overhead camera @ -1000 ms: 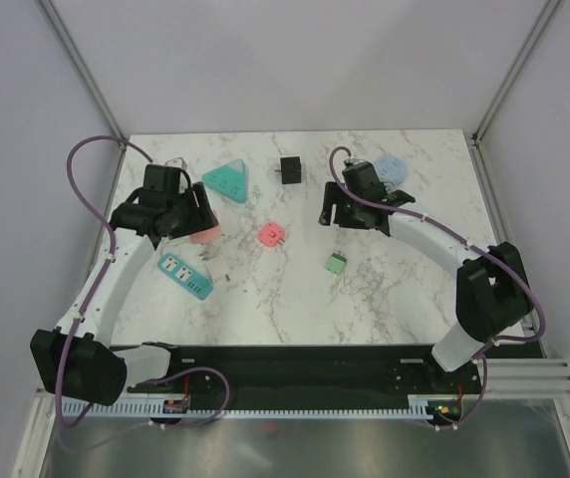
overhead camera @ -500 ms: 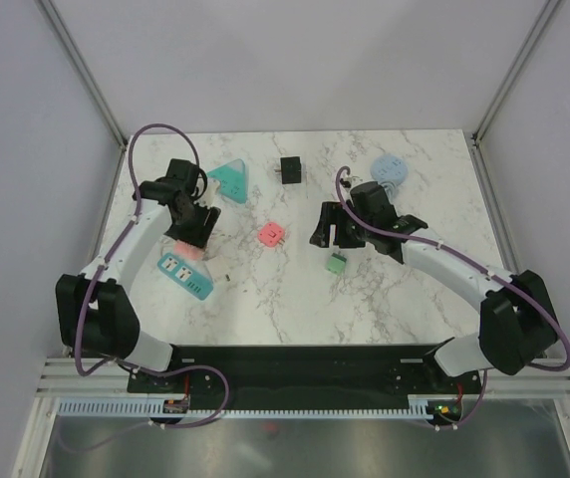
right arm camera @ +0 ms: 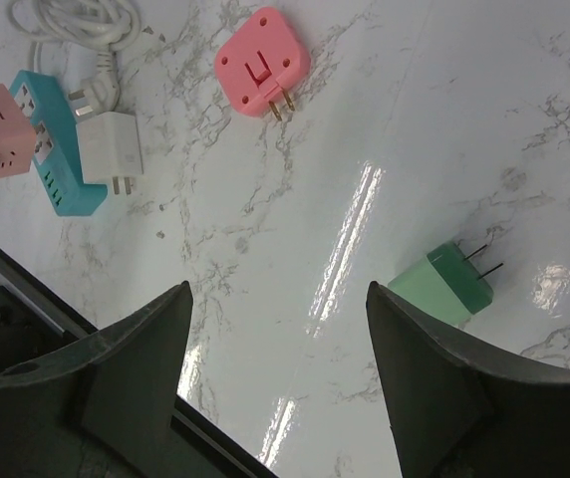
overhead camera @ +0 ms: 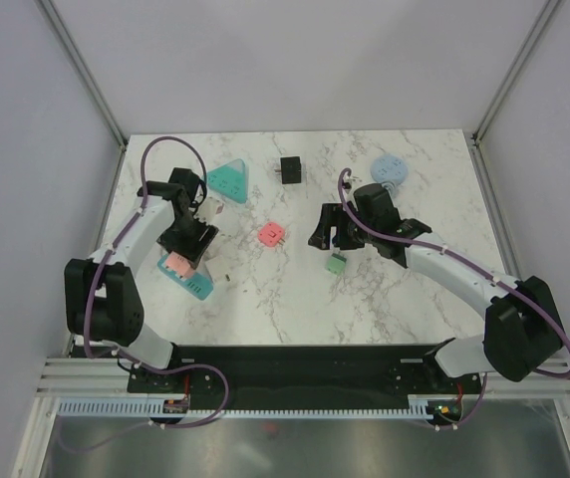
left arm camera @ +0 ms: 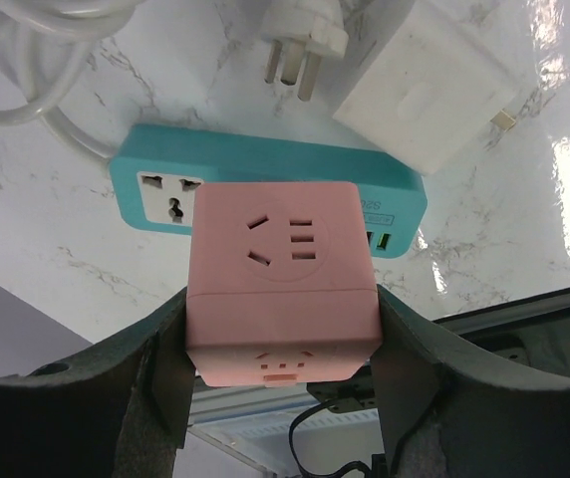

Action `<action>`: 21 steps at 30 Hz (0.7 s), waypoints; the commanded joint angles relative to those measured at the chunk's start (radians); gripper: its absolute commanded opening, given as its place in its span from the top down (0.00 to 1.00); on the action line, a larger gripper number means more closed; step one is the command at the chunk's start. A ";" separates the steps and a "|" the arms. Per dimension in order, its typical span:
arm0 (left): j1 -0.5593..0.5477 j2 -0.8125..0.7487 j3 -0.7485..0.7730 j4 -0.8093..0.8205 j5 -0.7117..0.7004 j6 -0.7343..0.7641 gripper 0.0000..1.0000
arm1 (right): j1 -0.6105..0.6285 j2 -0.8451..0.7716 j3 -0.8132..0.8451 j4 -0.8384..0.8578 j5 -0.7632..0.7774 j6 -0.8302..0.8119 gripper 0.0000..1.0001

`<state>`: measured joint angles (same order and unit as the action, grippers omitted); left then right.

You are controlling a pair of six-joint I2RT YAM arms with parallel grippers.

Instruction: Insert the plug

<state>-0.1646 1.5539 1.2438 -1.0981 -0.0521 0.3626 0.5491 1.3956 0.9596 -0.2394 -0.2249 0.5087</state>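
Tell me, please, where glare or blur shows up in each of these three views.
Right wrist: a bright glare streak runs down the marble table, with a smaller spot beside the green plug. Left wrist: glare patches on the marble at right; the pink socket cube is sharp. Top external: even light, no glare visible.

Marble table (overhead camera: 285,294) — plain grey walls (overhead camera: 295,60)
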 commanded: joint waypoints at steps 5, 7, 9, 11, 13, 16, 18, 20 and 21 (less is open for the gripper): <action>0.002 0.015 0.009 -0.055 -0.017 0.079 0.98 | 0.008 -0.029 -0.007 0.046 -0.007 -0.021 0.21; 0.002 0.024 0.016 -0.072 -0.026 0.085 0.98 | 0.009 -0.029 -0.007 0.046 -0.007 -0.022 0.21; 0.002 0.043 0.019 -0.089 -0.054 0.088 0.98 | 0.009 -0.032 -0.004 0.045 -0.005 -0.024 0.21; 0.000 0.054 0.026 -0.101 -0.046 0.096 0.98 | 0.009 -0.038 -0.002 0.042 -0.004 -0.027 0.21; 0.002 0.058 0.035 -0.101 -0.051 0.108 0.98 | 0.009 -0.050 -0.004 0.041 0.007 -0.032 0.21; 0.004 0.071 0.060 -0.100 -0.069 0.133 0.98 | 0.011 -0.063 -0.002 0.038 0.015 -0.035 0.21; 0.010 0.081 0.069 -0.085 -0.052 0.148 0.98 | 0.009 -0.067 0.001 0.035 0.015 -0.036 0.21; 0.016 0.090 0.082 -0.089 -0.057 0.151 0.98 | 0.009 -0.069 0.002 0.032 0.016 -0.039 0.21; 0.017 0.095 0.085 -0.094 -0.057 0.154 0.98 | 0.009 -0.073 0.002 0.032 0.018 -0.038 0.21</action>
<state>-0.1577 1.6382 1.2812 -1.1767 -0.0959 0.4553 0.5537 1.3521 0.9558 -0.2321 -0.2199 0.4896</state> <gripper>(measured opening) 0.680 0.790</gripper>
